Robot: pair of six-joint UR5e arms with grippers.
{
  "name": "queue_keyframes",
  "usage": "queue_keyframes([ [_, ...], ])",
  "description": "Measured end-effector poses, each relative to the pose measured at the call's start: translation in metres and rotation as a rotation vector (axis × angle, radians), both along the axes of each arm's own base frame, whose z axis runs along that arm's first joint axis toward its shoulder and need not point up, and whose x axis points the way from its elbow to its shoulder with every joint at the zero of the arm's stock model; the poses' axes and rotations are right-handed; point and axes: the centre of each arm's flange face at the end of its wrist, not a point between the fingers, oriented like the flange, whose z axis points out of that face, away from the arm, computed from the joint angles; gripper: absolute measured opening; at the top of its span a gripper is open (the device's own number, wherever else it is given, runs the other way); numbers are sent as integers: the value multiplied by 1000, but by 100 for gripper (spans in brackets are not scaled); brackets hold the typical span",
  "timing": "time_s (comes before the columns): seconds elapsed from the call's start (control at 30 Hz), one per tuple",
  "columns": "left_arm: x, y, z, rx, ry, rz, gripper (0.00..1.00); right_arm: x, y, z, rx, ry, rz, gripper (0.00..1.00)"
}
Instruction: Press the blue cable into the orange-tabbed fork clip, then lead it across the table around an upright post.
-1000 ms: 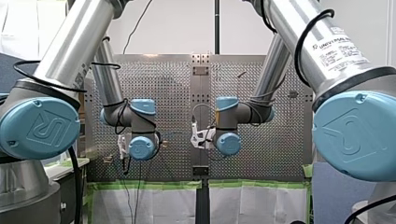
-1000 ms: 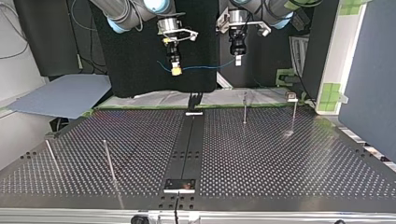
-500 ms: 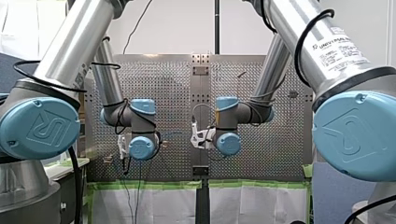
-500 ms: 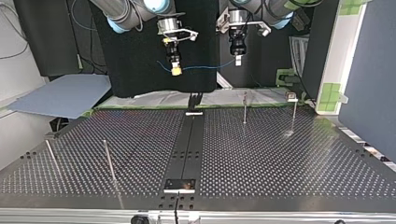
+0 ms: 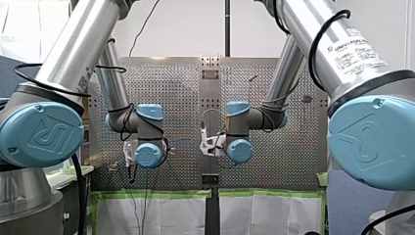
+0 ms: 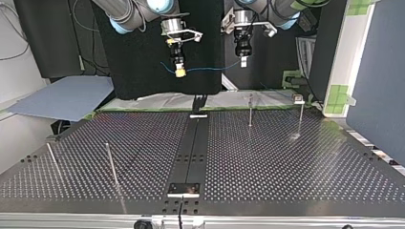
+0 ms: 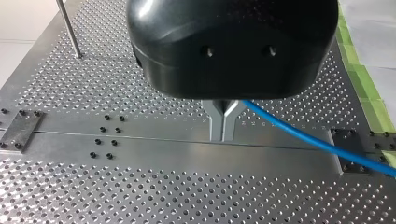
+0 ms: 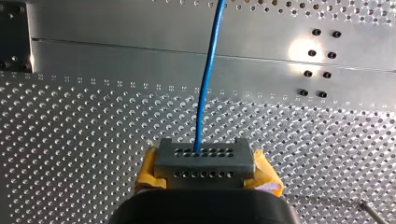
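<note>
The blue cable [image 6: 206, 69] hangs in a shallow arc between my two grippers, high above the far edge of the perforated table [image 6: 286, 162]. My right gripper [image 6: 180, 72], with yellow pads, is shut on one end at the top view's left. My left gripper [image 6: 243, 61] is shut on it further right. In the left wrist view the metal fingers [image 7: 222, 126] are pressed together and the cable [image 7: 299, 137] runs out sideways from them. The right wrist view shows the cable [image 8: 205, 93] leaving the grey fingertips [image 8: 204, 161] straight ahead. No orange-tabbed clip can be made out.
Two thin upright posts [image 6: 250, 110] [image 6: 301, 117] stand near the table's far edge at the top view's right, two more [image 6: 111, 164] [image 6: 51, 160] lean at its near left. A dark centre rail [image 6: 191, 148] divides the table. A blue sheet [image 6: 62, 98] lies beyond the left edge.
</note>
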Motion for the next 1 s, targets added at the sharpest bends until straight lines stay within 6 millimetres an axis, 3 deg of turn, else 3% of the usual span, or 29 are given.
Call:
queue_keyframes([
  [0.3,0,2,-4,10,14,3,0,0,1,0,1,3,0,0],
  [0.53,-5,6,-24,45,70,6,0,-1,8,-26,37,54,7,0],
  [0.77,-6,7,-28,50,79,6,0,-6,13,-58,79,99,8,0],
  [1.0,-6,7,-28,51,79,6,0,-8,15,-68,92,113,8,0],
])
